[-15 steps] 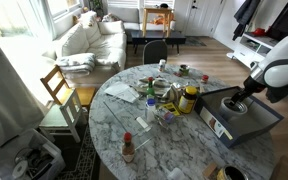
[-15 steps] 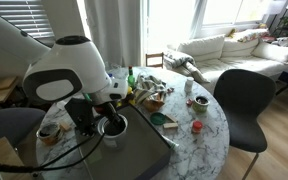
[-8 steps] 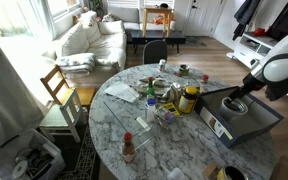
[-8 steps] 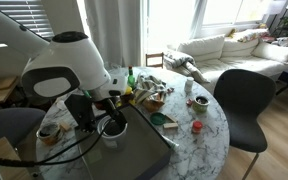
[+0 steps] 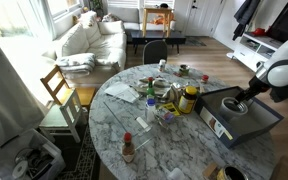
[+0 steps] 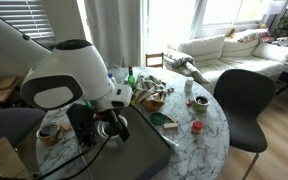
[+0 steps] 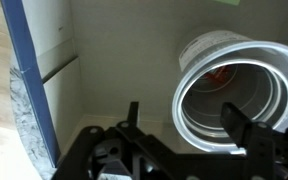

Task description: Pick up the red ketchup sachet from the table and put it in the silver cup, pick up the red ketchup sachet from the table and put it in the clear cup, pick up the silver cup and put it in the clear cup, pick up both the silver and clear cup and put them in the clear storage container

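Note:
My gripper (image 7: 184, 118) is open over the clear storage container (image 7: 104, 60). The clear cup (image 7: 189, 62) stands on the container floor with the silver cup (image 7: 276, 98) nested inside it, and a red ketchup sachet (image 7: 220, 72) shows at the bottom. One finger is outside the cup's rim and the other hangs over its inside; neither clearly touches it. In both exterior views the gripper (image 5: 237, 104) (image 6: 111, 127) hangs low over the grey container (image 5: 256, 127) (image 6: 144, 155) at the table's edge, and in one it partly hides the cups.
The round marble table (image 5: 114, 115) holds clutter in its middle: a yellow-lidded jar (image 5: 188, 98), a red-capped sauce bottle (image 5: 128, 148) and small items. A black chair (image 6: 246, 100) stands by the table, and a wooden chair (image 5: 59, 90) on another side.
The arm has shifted slightly over the container. In an exterior view it now partly covers the whitish cup that showed before. The cups have not moved.

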`<state>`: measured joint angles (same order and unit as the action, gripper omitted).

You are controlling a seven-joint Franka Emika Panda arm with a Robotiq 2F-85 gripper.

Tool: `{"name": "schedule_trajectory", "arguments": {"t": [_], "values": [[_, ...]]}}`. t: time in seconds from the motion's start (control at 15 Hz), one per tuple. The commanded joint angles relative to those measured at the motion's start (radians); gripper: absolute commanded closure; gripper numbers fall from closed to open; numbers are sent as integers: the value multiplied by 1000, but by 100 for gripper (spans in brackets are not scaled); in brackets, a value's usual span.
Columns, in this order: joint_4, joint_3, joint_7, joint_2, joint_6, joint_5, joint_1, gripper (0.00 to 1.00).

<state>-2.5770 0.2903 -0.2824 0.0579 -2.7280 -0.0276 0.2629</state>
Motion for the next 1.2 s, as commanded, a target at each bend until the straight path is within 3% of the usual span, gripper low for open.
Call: {"name": "schedule_trajectory", "arguments": {"t": [0.0, 0.2, 0.47, 0.87, 1.13], "values": [[8, -2, -4, -52, -15, 11, -1, 47], [13, -6, -16, -68, -5, 28, 0, 73], [19, -6, -5, -45, 34, 11, 5, 100], [44, -3, -9, 49, 177, -8, 5, 98], [62, -20, -14, 207, 315, -38, -11, 98]]}}
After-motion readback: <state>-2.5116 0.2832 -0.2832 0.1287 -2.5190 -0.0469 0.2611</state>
